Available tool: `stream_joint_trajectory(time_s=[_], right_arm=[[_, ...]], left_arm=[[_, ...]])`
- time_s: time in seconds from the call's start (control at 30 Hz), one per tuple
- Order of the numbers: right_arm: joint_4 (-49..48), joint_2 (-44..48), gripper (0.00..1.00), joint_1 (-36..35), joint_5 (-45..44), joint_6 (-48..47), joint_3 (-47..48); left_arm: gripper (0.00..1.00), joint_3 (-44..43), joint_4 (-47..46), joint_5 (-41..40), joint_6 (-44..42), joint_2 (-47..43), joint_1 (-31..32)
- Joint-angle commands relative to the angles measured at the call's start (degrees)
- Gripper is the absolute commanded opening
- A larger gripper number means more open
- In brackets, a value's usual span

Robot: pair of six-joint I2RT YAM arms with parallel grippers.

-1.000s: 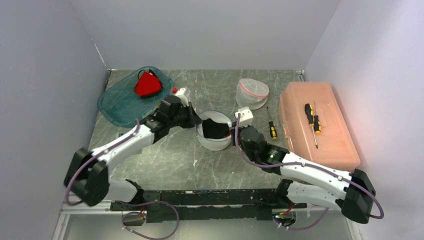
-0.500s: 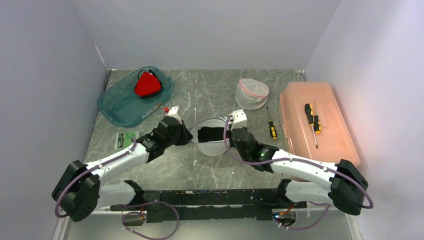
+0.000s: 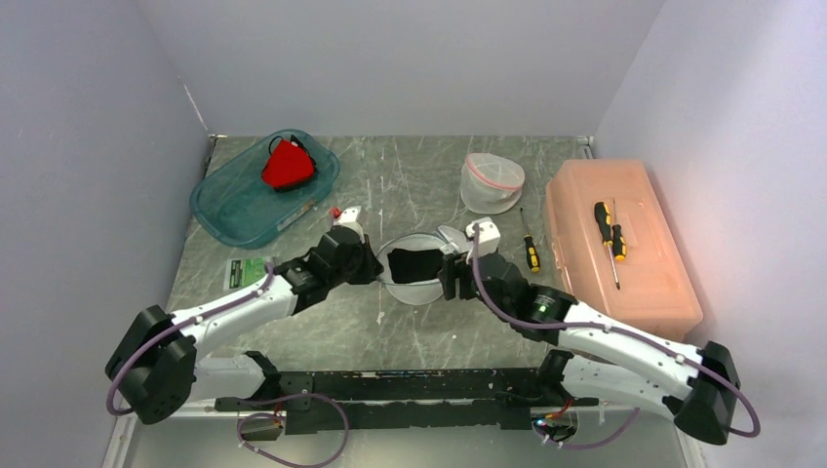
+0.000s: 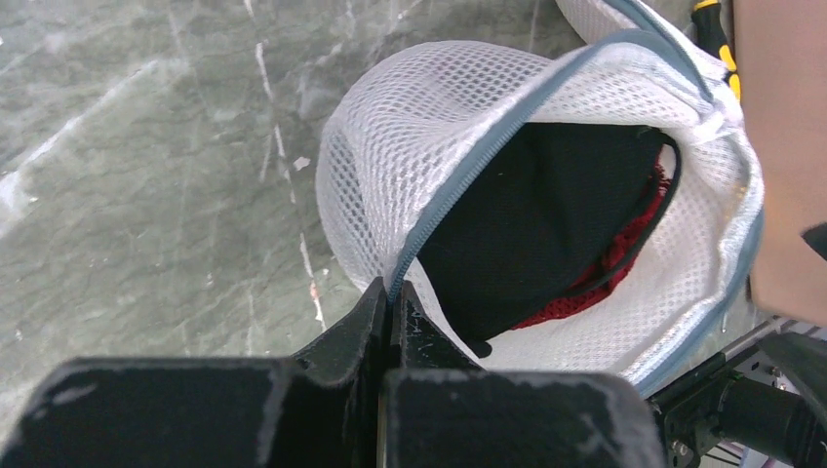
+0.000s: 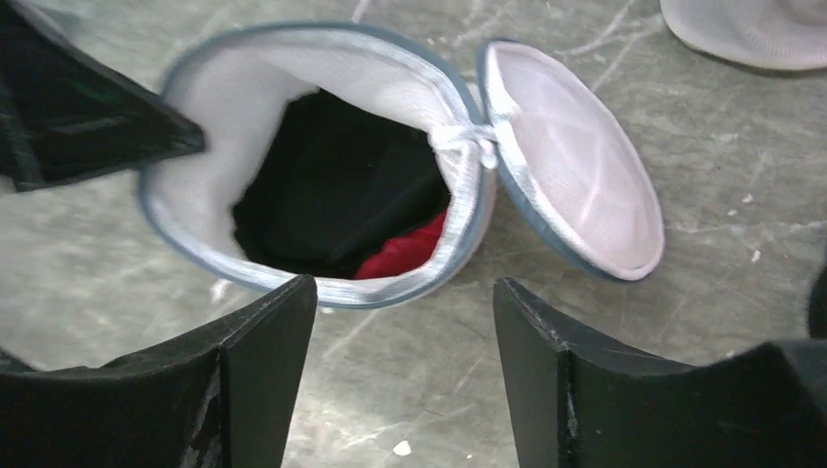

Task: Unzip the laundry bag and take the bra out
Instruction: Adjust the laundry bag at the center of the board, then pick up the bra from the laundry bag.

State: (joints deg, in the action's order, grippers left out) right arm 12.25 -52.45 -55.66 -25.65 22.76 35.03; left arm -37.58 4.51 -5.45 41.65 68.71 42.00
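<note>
The round white mesh laundry bag [image 3: 421,289] lies unzipped at the table's middle, with its lid flap [image 5: 575,166] folded out to one side. Inside it shows the bra [image 5: 332,185], black with red lace, also clear in the left wrist view [image 4: 546,214]. My left gripper [image 4: 395,292] is shut on the bag's blue zipper rim [image 4: 458,185] at the bag's left edge [image 3: 375,268]. My right gripper [image 5: 405,312] hangs open just short of the bag's near-right rim, with only bare table between its fingers [image 5: 263,341].
A teal tray [image 3: 234,205] holding a red cloth [image 3: 288,164] sits at the back left. A second mesh bag [image 3: 491,180] stands behind. A screwdriver [image 3: 530,249] lies beside the pink toolbox [image 3: 624,263], another on its lid. A green card [image 3: 249,270] lies left.
My right gripper has opened and let go of the bag. Over the last second both arms brought the bag a little nearer; the left still grips the rim.
</note>
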Motion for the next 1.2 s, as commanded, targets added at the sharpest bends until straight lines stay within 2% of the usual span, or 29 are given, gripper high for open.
stream_joint_trajectory(time_s=[0.0,0.1,0.2,0.43,0.73,0.97,1.03,1.17], right_arm=[[1.6,3.7,0.65,-0.1,7.0,2.0,6.3],[-0.4,-1.0,0.46,0.4,11.7,3.8,9.6],[-1.5,-7.8,0.35,1.6,11.7,4.7,11.8],[-1.8,-15.4,0.33,4.6,14.8,5.5,8.8],[-3.9,-8.9,0.31,3.1,22.7,1.5,-0.6],[-0.3,-11.7,0.32,3.0,20.3,3.3,-2.1],[0.4,-11.3,0.39,3.1,18.9,4.6,-1.9],[-0.6,-5.9,0.62,3.3,16.7,6.3,-1.4]], left_arm=[[0.03,-6.5,4.4,-1.2,-0.9,3.3,2.2],[0.03,-8.2,6.2,-3.7,-1.9,5.3,4.0],[0.03,-7.8,5.6,-4.4,-1.8,6.0,4.9],[0.03,-6.8,6.2,-4.0,-1.7,5.6,5.9],[0.07,-7.9,8.7,-1.8,-0.6,4.5,6.0],[0.03,-8.9,8.6,0.6,0.0,7.4,6.0],[0.03,-8.5,8.0,1.5,-0.2,7.5,5.9],[0.03,-7.1,6.6,3.0,-1.0,6.8,6.0]])
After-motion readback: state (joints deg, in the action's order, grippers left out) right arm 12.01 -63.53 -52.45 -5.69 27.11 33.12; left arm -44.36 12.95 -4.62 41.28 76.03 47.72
